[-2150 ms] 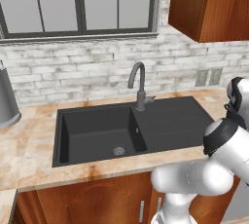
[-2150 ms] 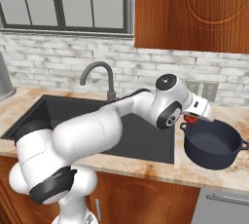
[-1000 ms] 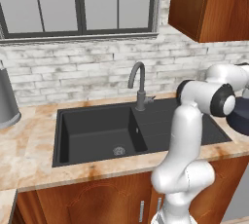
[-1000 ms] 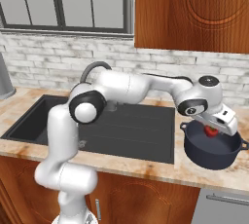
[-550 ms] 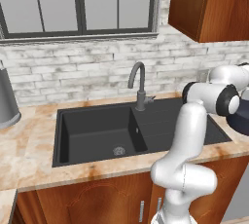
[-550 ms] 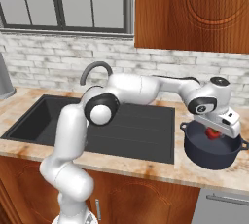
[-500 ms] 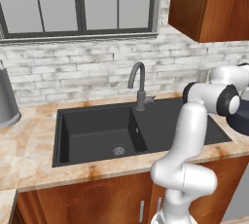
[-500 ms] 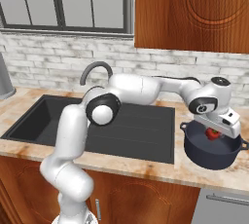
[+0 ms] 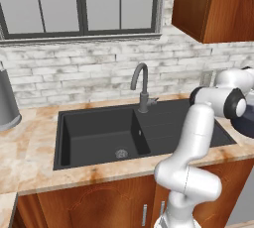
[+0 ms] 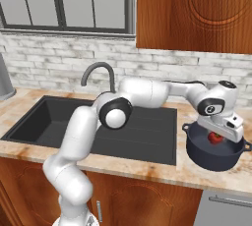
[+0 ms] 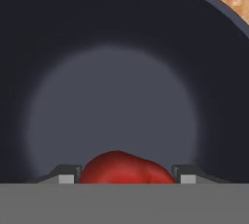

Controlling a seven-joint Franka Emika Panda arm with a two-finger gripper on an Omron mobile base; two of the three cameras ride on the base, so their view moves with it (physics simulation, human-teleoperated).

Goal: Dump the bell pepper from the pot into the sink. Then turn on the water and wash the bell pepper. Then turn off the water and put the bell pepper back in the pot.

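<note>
Fingers: both dark fingertips (image 11: 68,173) stand apart on either side of the bell pepper (image 11: 127,167), down inside the pot; they are holding it.
Gripper: the gripper (image 10: 221,132) reaches down into the pot's mouth from above, at the far right of the counter.
Bell pepper: held between the fingers, above the floor of the pot (image 10: 215,151), showing as a red spot (image 10: 214,138) just beside the hand in the right base view.
Pot: upright on the marble counter (image 10: 147,168), just right of the sink (image 10: 93,127); only its dark edge (image 9: 246,123) shows in the left base view.
Faucet: the gooseneck faucet (image 9: 141,85) stands behind the sink, no stream running.
Doing it well: my judgement is that the pepper should stay centred between the fingers, and the hand should keep hold of its widest part, since a small lumpy thing could squirt out.
Change: two seconds back the hand was beside the pot's rim; since then it has swung over the mouth and sunk inside. The fingers' spread has hardly altered.
</note>
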